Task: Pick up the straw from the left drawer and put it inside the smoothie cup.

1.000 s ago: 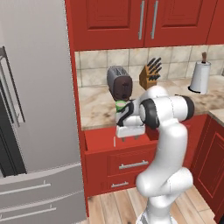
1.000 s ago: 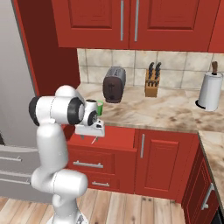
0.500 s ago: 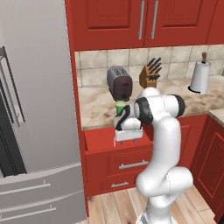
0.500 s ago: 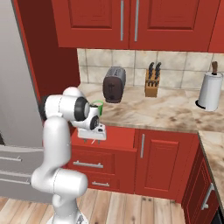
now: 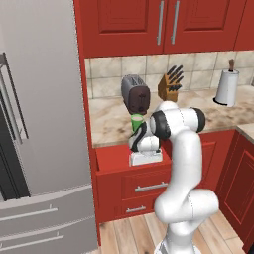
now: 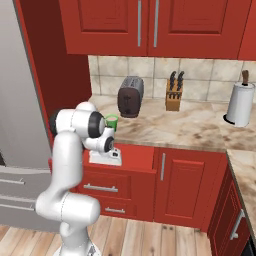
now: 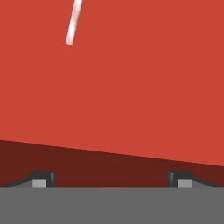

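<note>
- The grey refrigerator (image 5: 39,149) fills the left of the left base view, beside the red cabinets.
- The marble counter (image 6: 200,127) carries a dark toaster (image 6: 130,96), a knife block (image 6: 173,96) and a paper towel roll (image 6: 240,104) along the tiled wall.
- The white arm (image 5: 183,163) bends over the counter's front edge, its hand pointing down into the left drawer (image 5: 111,158), which stands pulled out below the counter.
- The left drawer's flat red bottom spreads across most of the hand view (image 7: 140,87), with a darker red band nearer the fingers; whether that band is a wall or shadow I cannot tell.
- The smoothie cup (image 6: 111,122), bright green, stands upright on the counter just behind the hand, near the toaster.
- The gripper (image 7: 112,178) has its two dark tips spread wide apart at the bottom of the hand view, with nothing between them.
- The straw (image 7: 74,22) lies on the drawer bottom, a thin white stick slightly tilted, cut off by the top edge of the hand view. It sits well apart from the tips, up and toward the left one, untouched.
</note>
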Controlling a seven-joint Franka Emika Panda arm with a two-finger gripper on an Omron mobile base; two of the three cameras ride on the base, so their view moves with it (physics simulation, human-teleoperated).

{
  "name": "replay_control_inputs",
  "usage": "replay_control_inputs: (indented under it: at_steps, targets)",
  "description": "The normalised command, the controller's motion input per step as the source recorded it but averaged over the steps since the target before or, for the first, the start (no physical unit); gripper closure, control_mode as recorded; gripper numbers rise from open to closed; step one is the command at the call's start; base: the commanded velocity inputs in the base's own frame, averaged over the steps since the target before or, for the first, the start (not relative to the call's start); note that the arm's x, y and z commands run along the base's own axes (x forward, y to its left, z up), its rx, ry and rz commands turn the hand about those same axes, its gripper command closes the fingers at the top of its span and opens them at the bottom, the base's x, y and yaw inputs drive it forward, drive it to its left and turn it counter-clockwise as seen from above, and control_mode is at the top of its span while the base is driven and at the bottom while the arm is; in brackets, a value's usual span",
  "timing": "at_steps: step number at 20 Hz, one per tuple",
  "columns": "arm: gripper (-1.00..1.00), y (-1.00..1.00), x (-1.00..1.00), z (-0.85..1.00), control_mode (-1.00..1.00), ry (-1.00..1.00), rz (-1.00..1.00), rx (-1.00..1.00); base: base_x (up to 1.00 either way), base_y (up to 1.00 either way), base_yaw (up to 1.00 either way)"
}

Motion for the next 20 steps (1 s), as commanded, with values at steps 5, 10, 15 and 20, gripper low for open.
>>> replay_control_inputs:
  at_steps: [5,10,15,20]
  targets:
    - [-1.0,-0.04,-1.0,-0.09,-1.0,0.06,0.0,0.0,0.0,0.0,0.0]
    - [-1.0,-0.06,-1.0,-0.02,-1.0,0.01,0.01,0.0,0.0,0.0,0.0]
    - [-1.0,0.0,-1.0,0.08,-1.0,0.0,0.03,0.0,0.0,0.0,0.0]
    - [-1.0,0.03,-0.32,0.82,-1.0,-0.18,0.0,0.02,0.0,0.0,0.0]
